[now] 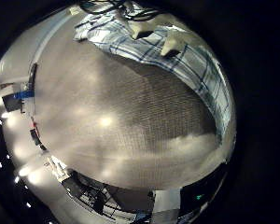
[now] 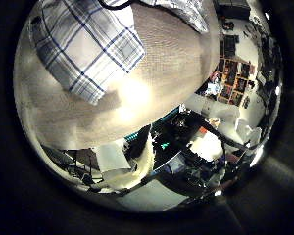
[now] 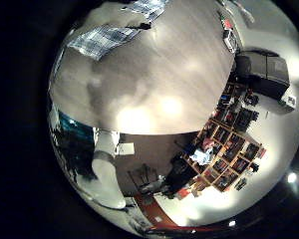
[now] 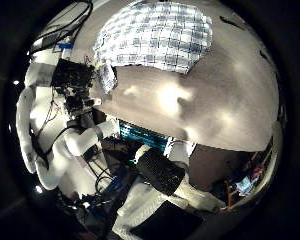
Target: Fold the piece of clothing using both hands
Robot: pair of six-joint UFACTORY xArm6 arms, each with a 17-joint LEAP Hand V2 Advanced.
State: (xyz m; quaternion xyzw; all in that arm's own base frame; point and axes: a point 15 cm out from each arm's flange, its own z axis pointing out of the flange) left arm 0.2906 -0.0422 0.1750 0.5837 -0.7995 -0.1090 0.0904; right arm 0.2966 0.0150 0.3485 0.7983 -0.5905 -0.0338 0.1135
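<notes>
Checked piece of clothing [image 4: 155,38] spread flat on the tabletop [image 4: 200,100], seen from all four palm views. No outside view, so colours left unnamed beyond light and dark checks.

From the right thumb side palm view: cloth lying well out from the palm, clear of it, with bare tabletop between. A hand [image 4: 75,85] with black parts and white arm links at the cloth's edge, just beside it or touching it; which hand, cannot tell; whether curled on the cloth, cannot tell.

From the right little finger side palm view: cloth [image 3: 102,40] small and far off, across a broad stretch of bare tabletop [image 3: 159,90]. One of the right hand's own fingers seen over the cloth, state not to be told.

From the left thumb side palm view: cloth [image 2: 88,44] filling a good part of the view, close to that palm, flat on the tabletop [image 2: 157,88].

From the left little finger side palm view: cloth [image 1: 163,51] rumpled at the tabletop's [image 1: 112,112] far side, pale finger parts over it at the view's edge. Left hand's fingers too little shown; open or closed, cannot tell.
</notes>
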